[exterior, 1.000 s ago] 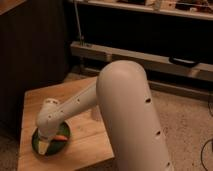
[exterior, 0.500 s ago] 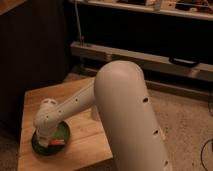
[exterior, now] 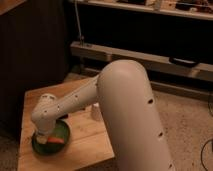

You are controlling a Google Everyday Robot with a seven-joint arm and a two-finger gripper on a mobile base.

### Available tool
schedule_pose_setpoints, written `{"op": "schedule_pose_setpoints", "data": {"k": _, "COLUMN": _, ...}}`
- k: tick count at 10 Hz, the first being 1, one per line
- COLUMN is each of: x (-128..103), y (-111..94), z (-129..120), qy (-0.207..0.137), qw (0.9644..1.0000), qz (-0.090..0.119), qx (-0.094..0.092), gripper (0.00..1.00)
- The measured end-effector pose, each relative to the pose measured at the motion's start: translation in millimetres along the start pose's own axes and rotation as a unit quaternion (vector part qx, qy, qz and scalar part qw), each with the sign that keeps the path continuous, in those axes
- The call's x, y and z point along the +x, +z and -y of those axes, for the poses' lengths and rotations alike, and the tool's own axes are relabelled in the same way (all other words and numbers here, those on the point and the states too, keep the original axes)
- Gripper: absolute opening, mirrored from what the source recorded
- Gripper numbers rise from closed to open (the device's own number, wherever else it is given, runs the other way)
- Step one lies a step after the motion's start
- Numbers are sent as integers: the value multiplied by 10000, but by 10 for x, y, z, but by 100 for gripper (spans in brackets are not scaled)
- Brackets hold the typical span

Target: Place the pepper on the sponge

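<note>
The pepper (exterior: 56, 140), a small orange-red piece, lies on the green plate (exterior: 64, 132) at the front left of the wooden table (exterior: 85, 145). My gripper (exterior: 43, 136) points down onto the plate just left of the pepper, mostly hidden under the white wrist (exterior: 47, 115). The sponge is out of view, possibly behind the arm.
A small white cup (exterior: 95, 112) stands on the table just behind my forearm. My large white arm (exterior: 130, 115) covers the table's right side. A dark cabinet stands to the left, with low shelving behind. The table's front edge is close to the plate.
The wrist has shifted slightly left and risen a little over the plate. The pepper now shows a little lower and further left on the plate than one second ago.
</note>
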Motion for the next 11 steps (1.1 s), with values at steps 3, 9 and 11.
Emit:
{"op": "schedule_pose_setpoints", "data": {"k": 3, "x": -53, "y": -349, "z": 342, "qy": 162, "qw": 9998, "qz": 75, "qx": 43, "gripper": 0}}
{"op": "schedule_pose_setpoints", "data": {"k": 9, "x": 349, "y": -813, "z": 1344, "qy": 1257, "qw": 9869, "qz": -804, "qx": 616, "gripper": 0}}
{"op": "schedule_pose_setpoints", "data": {"k": 11, "x": 408, "y": -875, "z": 1421, "qy": 1428, "qw": 9828, "qz": -926, "qx": 717, "gripper": 0}}
